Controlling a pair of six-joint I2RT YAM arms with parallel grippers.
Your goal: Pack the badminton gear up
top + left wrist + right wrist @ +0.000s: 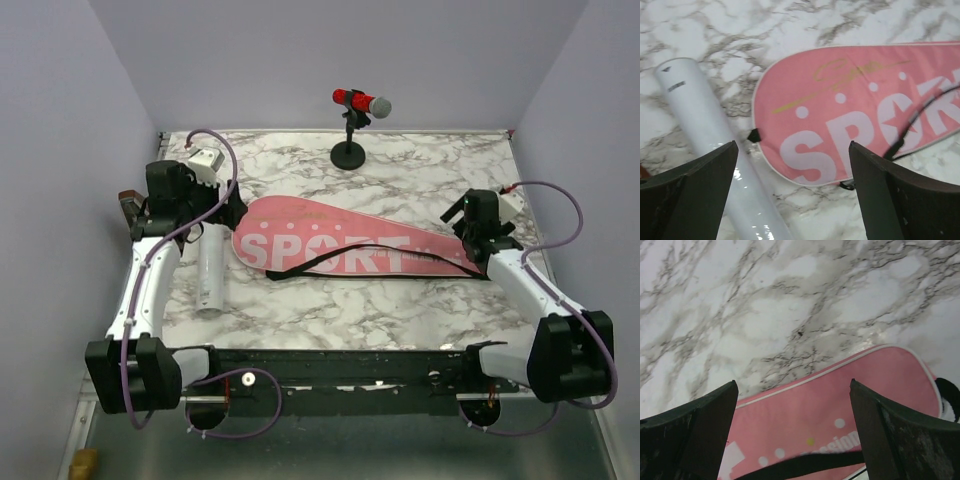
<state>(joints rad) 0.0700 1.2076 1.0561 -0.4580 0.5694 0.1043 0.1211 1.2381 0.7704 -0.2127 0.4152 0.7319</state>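
The pink bag point(330, 240) lies flat across the middle of the top view. It looks soft, light and floppy, and is best pinched at its rim or black strap point(800, 462). The white tube point(208, 278), left of centre, looks rigid, glossy and apt to roll. The left gripper point(792, 150) and right gripper point(792, 390) hang spread and empty. Walls crowd both sides, and bare table point(400, 310) lies lower centre.

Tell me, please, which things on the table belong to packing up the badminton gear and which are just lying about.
Belongs to the job: pink SPORT bag; white tube.
Just lying about: red microphone on its black stand; small brown object, partly hidden.
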